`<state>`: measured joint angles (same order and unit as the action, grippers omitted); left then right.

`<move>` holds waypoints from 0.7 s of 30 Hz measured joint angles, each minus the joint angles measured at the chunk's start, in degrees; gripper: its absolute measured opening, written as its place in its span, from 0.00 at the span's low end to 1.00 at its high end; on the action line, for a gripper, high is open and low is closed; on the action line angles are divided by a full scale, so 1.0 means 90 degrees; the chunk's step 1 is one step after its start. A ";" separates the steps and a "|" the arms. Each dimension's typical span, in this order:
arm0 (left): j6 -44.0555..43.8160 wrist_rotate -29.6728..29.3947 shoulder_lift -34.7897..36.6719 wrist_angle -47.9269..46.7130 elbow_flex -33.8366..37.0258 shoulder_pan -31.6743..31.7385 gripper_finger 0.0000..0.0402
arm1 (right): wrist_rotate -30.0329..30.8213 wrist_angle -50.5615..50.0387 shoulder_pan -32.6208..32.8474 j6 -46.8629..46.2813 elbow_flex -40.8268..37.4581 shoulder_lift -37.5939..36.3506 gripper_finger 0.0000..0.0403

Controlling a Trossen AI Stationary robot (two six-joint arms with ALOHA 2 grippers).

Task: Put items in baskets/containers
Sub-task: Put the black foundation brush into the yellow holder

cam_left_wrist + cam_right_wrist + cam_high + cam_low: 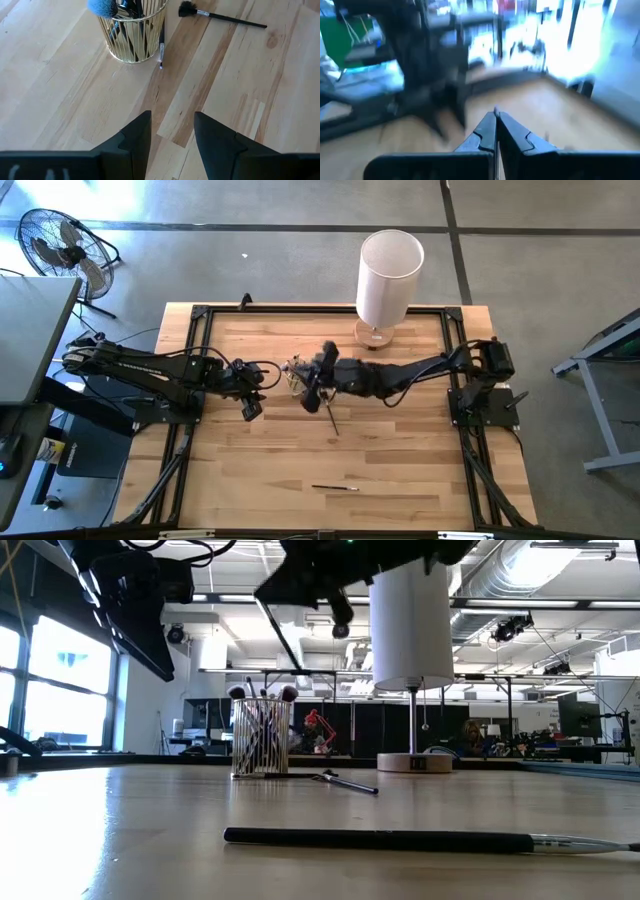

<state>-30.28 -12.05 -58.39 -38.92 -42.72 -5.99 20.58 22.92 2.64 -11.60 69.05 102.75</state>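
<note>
A small round cup (294, 373) with gold ribs stands mid-table and holds several makeup brushes; it also shows in the low view (262, 740) and the left wrist view (134, 37). My right gripper (316, 388) is just right of the cup, raised, shut and empty. My left gripper (250, 406) is open and empty above the table, left of and nearer than the cup. One loose brush (222, 18) lies beside the cup. Another (335, 487) lies near the front edge. My right gripper holds nothing between its two shut fingers (496, 125). The loose brush beside the cup lies clear of the fingers, its handle end toward the table's near edge. It lies flat on the table.
A tall white cylinder on a wooden base (387, 280) stands at the far edge, behind the right arm. A thin brush (161, 47) lies on the table against the cup's side. Bare wood lies between the cup and the front brush (400, 838).
</note>
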 joint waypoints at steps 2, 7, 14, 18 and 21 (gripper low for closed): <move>0.0000 0.0000 0.0000 -0.0001 0.0000 0.0002 0.37 | 0.0017 0.0810 -0.0169 0.0535 0.0000 0.0072 0.00; 0.0002 0.0002 0.0000 0.0001 0.0000 0.0002 0.37 | -0.0198 0.2026 -0.0767 0.0474 0.0000 0.0495 0.00; 0.0057 0.0003 0.0000 0.0006 0.0000 0.0002 0.37 | -0.0849 0.2666 -0.1193 -0.0166 -0.0002 0.1227 0.00; 0.0243 0.0002 0.0000 0.0032 0.0000 0.0000 0.37 | -0.1187 0.2528 -0.1113 -0.0113 -0.0007 0.1419 0.00; 0.0463 -0.0031 0.0000 0.0102 0.0000 0.0000 0.37 | -0.1269 0.2220 -0.1014 0.0208 0.0000 0.1407 0.03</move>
<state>-26.11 -12.33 -58.39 -38.01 -42.72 -5.99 9.17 42.90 -6.48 -9.74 69.06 115.42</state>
